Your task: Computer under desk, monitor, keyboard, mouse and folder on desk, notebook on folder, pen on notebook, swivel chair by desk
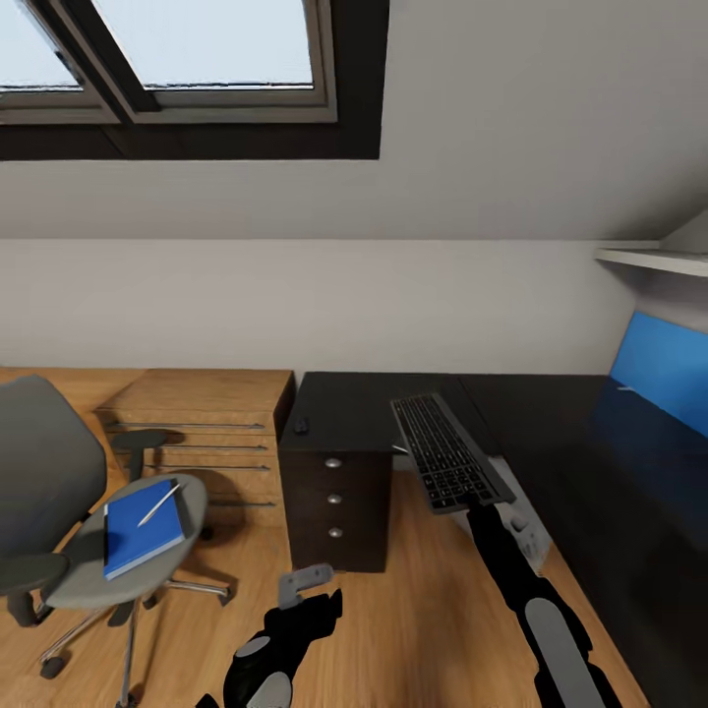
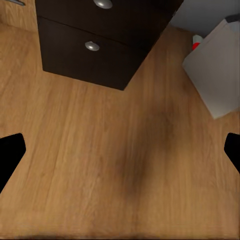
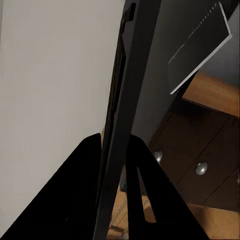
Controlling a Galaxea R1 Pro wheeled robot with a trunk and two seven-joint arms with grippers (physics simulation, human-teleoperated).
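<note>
My right gripper (image 1: pixel 479 500) fingers clamp the keyboard (image 1: pixel 447 450) by its near end, holding it tilted above the tabletop (image 1: pixel 344 408) for placement. Left gripper (image 1: pixel 305 582) hangs released over the floor, spare.

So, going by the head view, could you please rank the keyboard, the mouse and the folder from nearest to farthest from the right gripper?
1. The keyboard: clamped in the right gripper, above the desk edge.
2. The mouse: on the desk's left end, near the wall.
3. The folder: far left, on the swivel chair seat, pen on top.
</note>
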